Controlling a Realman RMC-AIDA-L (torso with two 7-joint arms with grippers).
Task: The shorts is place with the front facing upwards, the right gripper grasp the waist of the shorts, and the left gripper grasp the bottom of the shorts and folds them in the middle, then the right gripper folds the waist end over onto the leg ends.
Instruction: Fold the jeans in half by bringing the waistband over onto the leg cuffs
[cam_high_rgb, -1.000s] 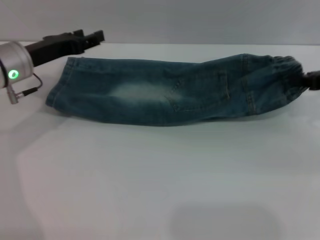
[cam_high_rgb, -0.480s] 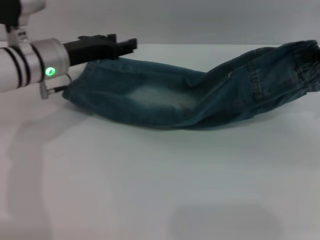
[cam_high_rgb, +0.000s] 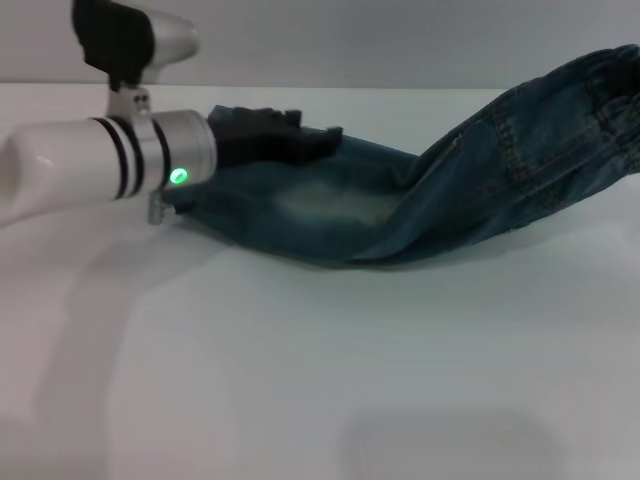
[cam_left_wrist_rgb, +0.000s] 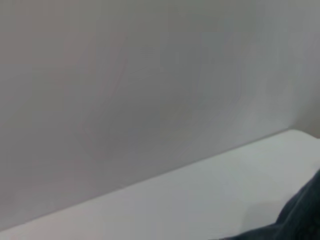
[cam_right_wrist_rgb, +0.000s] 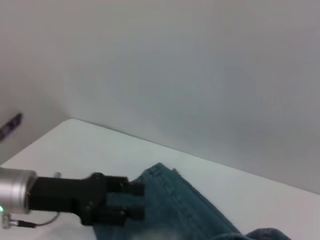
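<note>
White tabletop (cam_high_rgb: 300, 380) and a plain grey wall (cam_right_wrist_rgb: 200, 65) frame the shorts (cam_high_rgb: 440, 200), which lie folded lengthwise along the table's far side. Their leg half rests flat on the table, while the waist half rises off it toward the right edge of the head view, the waist of the shorts (cam_high_rgb: 615, 70) highest of all. Over the bottom of the shorts (cam_right_wrist_rgb: 160, 172) reaches the left gripper (cam_high_rgb: 315, 143), its black claw extended from a silver cuff with a green light and lying just above the pale faded patch on the leg. Whether its jaws are parted or pinching denim cannot be told. Beyond the raised waist, the right gripper itself is outside all three views, so its grip cannot be seen.
</note>
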